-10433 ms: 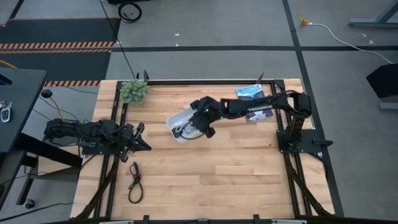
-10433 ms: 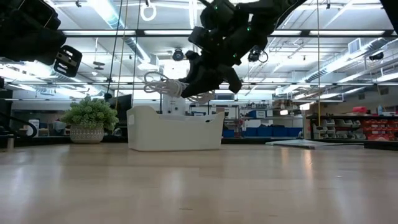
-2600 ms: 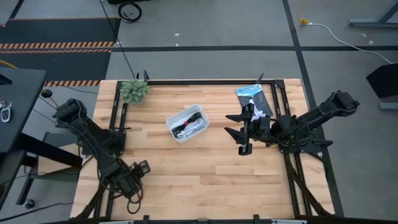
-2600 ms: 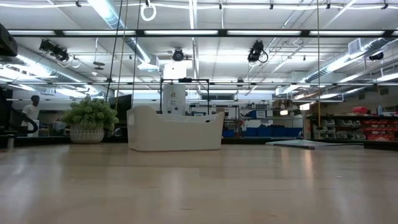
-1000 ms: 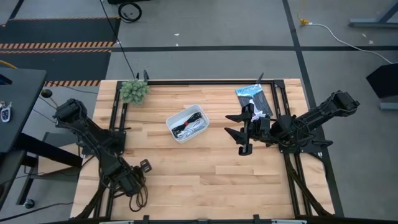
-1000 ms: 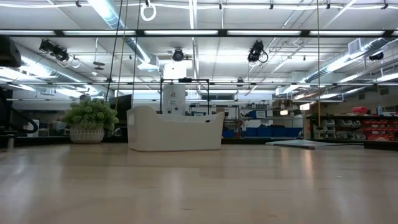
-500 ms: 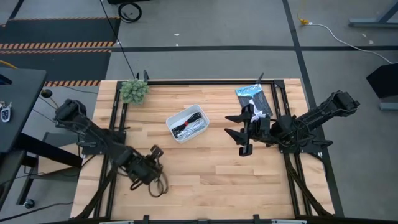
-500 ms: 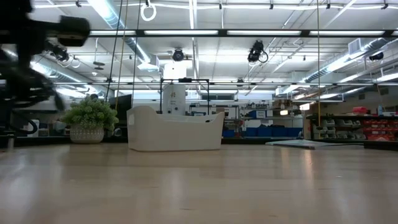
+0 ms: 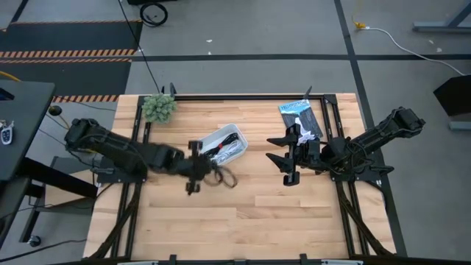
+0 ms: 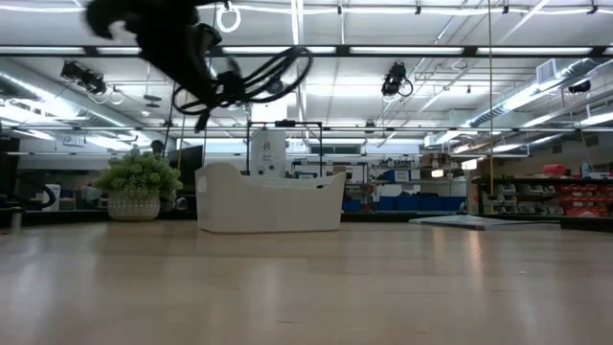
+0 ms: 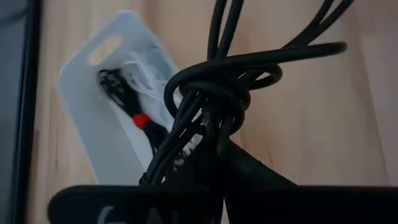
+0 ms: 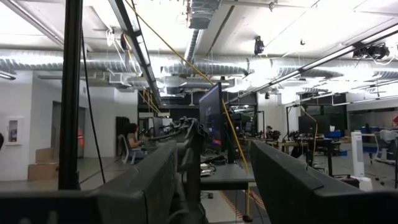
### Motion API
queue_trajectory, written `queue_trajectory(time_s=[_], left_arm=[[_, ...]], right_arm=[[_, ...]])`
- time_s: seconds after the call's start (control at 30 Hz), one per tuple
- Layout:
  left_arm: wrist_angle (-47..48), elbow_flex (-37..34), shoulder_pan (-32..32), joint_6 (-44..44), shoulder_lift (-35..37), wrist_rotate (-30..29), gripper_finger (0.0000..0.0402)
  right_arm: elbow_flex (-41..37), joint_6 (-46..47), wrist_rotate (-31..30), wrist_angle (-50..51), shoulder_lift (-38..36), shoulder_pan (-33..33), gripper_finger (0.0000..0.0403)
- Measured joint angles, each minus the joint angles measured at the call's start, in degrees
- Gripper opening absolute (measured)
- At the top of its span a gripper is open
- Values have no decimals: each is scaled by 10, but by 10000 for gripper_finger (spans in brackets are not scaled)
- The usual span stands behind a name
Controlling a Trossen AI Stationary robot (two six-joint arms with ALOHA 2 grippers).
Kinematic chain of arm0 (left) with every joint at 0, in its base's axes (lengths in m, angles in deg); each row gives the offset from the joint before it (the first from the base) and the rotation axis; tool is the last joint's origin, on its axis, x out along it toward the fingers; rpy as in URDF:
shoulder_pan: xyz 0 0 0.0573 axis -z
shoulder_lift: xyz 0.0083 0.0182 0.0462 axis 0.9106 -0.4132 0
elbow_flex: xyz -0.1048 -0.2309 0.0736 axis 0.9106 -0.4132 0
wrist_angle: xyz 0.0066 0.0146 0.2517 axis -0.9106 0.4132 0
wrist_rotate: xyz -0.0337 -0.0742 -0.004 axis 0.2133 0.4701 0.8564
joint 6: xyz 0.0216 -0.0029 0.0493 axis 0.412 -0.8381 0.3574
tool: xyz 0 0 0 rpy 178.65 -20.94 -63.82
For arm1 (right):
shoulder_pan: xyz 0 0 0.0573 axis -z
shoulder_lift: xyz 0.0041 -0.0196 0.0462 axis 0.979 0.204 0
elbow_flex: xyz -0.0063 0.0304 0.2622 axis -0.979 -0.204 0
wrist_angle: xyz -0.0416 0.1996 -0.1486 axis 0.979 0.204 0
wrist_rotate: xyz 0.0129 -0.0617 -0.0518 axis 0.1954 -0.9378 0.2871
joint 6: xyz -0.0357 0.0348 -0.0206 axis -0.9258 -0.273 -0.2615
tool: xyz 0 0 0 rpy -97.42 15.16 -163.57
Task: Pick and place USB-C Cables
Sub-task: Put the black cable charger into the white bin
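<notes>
A dark USB-C cable (image 9: 221,177), tied in a knotted bundle, hangs in the air just on the near side of the white bin (image 9: 222,145); my left gripper (image 9: 196,171) is shut on it. In the low view that cable (image 10: 270,75) loops out high above the table beside the left gripper (image 10: 206,84). The bin (image 11: 109,146) holds more cables, one black with a red tie (image 11: 142,119) and one white (image 11: 144,73). My right gripper (image 9: 274,149) stands open to the right of the bin, with nothing between its fingers (image 12: 283,183). My left gripper holds the dark cable just behind its knot (image 11: 214,121), between its two fingers (image 11: 249,174). The fingers come steeply down from the table's left. The cable is lifted clear of the table, and its loops (image 10: 278,67) stick out ahead of the fingertips.
A flat black-and-blue packet (image 9: 300,118) lies at the far right of the table. A small potted plant (image 9: 159,108) stands at the far left corner. A black frame rail (image 9: 243,96) runs along the table's far edge. Bare wood (image 9: 250,221) spans the near half.
My left gripper has swung from the table's near left corner up and toward the far right, to the bin's near side, carrying the dark cable. The cable, which lay on the table, is now lifted clear and high above it.
</notes>
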Motion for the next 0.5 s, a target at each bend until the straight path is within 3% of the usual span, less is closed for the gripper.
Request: queue_trajectory(time_s=[0.27,0.5], left_arm=[[-85,8,-136,-140,-2,96,16],[-113,2,-231,-235,-42,137,22]], right_arm=[[0,0,0,0,0,0,210],[0,0,0,5,0,0,210]])
